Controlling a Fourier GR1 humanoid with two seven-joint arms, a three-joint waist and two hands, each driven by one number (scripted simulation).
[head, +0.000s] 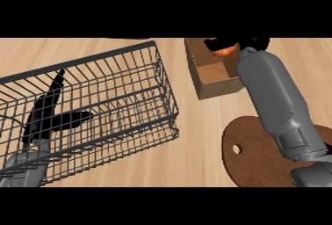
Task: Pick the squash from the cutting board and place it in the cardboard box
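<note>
The squash (222, 52) shows as a small orange lump at the top edge of the view, over the open cardboard box (217, 83). My right hand (218, 43) is curled round it from above, and its black fingers hide most of the squash. The right forearm stretches from the lower right up to the box. Below it lies the round brown cutting board (256, 165), with a hole near its left rim and nothing showing on its bare part. My left hand (47, 110) rests at the left, fingers straight, seen through the basket's wires.
A large dark wire basket (165, 99) fills the left half of the view, tilted, with its right corner close to the box. Bare wooden counter lies between the basket and the cutting board.
</note>
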